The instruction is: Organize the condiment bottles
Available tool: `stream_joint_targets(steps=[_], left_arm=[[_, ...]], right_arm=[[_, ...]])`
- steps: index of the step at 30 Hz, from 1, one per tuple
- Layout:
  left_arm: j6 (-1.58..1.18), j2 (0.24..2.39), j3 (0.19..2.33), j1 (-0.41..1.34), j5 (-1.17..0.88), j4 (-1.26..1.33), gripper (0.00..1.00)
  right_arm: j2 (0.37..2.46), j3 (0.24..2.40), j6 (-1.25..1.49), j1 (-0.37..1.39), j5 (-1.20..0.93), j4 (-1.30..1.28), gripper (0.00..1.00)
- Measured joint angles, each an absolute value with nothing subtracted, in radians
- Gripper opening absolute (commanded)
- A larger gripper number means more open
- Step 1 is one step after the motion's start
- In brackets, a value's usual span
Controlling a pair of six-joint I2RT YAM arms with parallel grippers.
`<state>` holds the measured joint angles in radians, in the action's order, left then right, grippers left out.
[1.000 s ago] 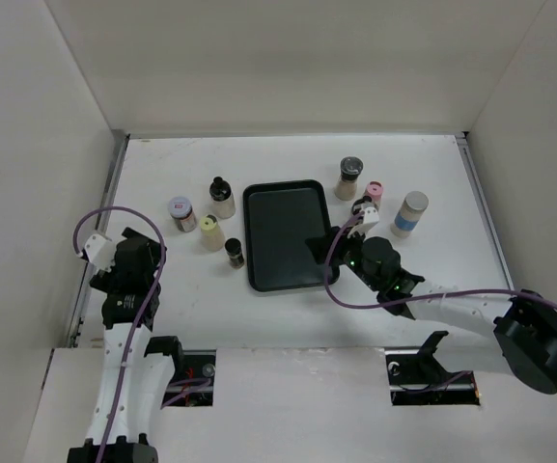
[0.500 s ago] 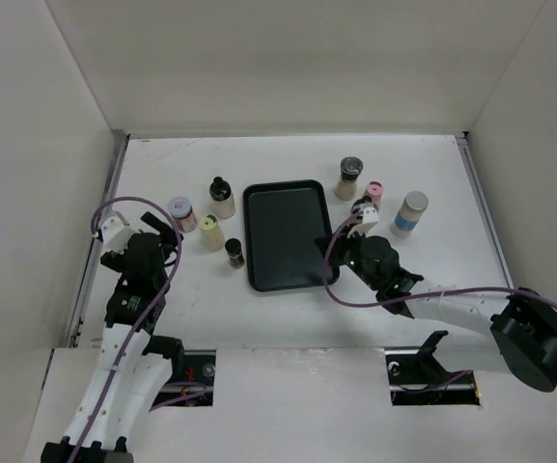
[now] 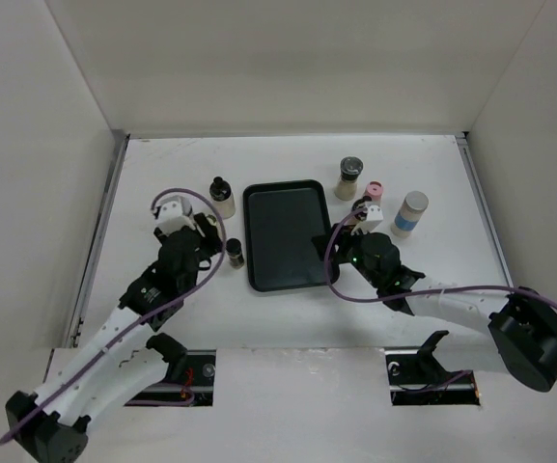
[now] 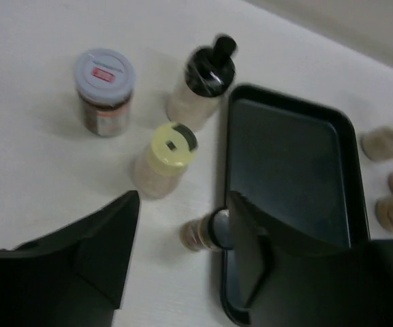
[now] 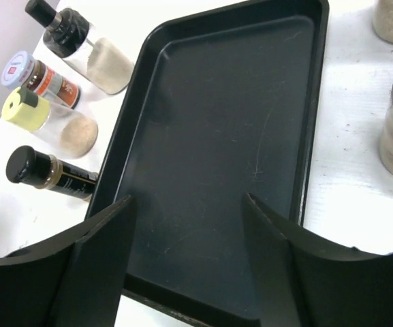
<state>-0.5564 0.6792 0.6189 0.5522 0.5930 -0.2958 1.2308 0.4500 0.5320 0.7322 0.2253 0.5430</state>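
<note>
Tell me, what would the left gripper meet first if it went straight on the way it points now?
Probably the small dark-capped bottle beside the tray, which shows just ahead of the left gripper; the yellow-capped bottle stands farther on. Depth is unclear.

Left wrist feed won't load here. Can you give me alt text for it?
The left tool hangs open over the white table, a small dark-capped bottle just ahead of it beside the black tray. Farther off stand a yellow-capped bottle, a grey-lidded jar and a black-capped bottle.
</note>
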Motion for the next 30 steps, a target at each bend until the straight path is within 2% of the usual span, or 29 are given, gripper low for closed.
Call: stream_joint_targets(steps=[2, 7, 14, 23, 30], left_arm=[[-0.553, 0.719, 0.619, 0.637, 0.591, -0.302, 0.72], [-0.542, 0.817, 0.619, 0.726, 0.593, -0.287, 0.77], [-0.526, 0.889, 0.611, 0.713, 0.597, -0.224, 0.76], [-0.493, 1.052, 0.596, 0.695, 0.571, -0.106, 0.68], [-0.485, 1.061, 0.576, 0.690, 0.570, -0.081, 0.68]], right_arm=[[1.231, 0.450, 0.532, 0.730, 0.226, 0.542, 0.74], [1.239, 0.450, 0.532, 0.727, 0.226, 0.538, 0.76], [1.240, 0.450, 0.532, 0.726, 0.226, 0.538, 0.77], [1.252, 0.451, 0.533, 0.720, 0.224, 0.536, 0.77], [1.253, 0.451, 0.537, 0.714, 0.223, 0.536, 0.77]])
